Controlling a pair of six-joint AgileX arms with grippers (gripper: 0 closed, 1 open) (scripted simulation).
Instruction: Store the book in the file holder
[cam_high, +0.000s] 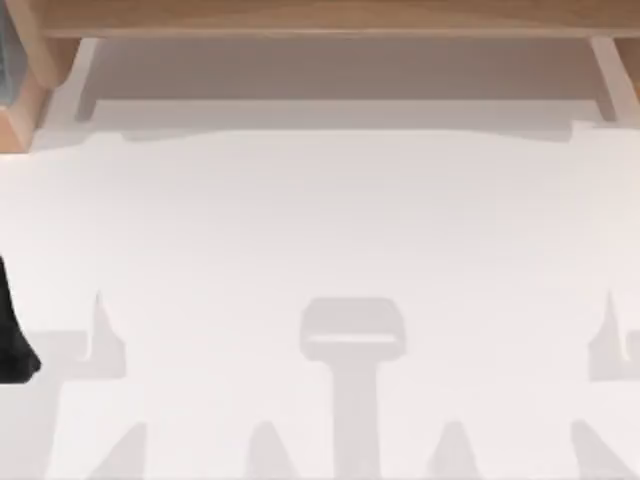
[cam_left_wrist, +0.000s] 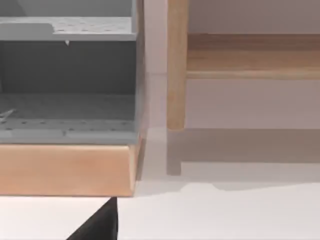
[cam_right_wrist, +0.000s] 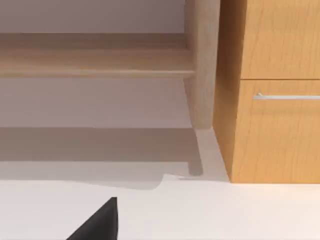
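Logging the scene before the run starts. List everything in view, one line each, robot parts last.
Table: one, white, spanning the top view.
Shelf: one, light wood, on legs along the table's far edge.
File holder: one, grey, perforated, on a wooden base at the table's far left.
Drawer cabinet: one, wooden with a metal handle, beside the shelf's leg in the right wrist view.
Left arm: one, black, at the table's left edge.

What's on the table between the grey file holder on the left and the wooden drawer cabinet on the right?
The light wood shelf: in the top view the white table is bare in front of it, apart from shadows.
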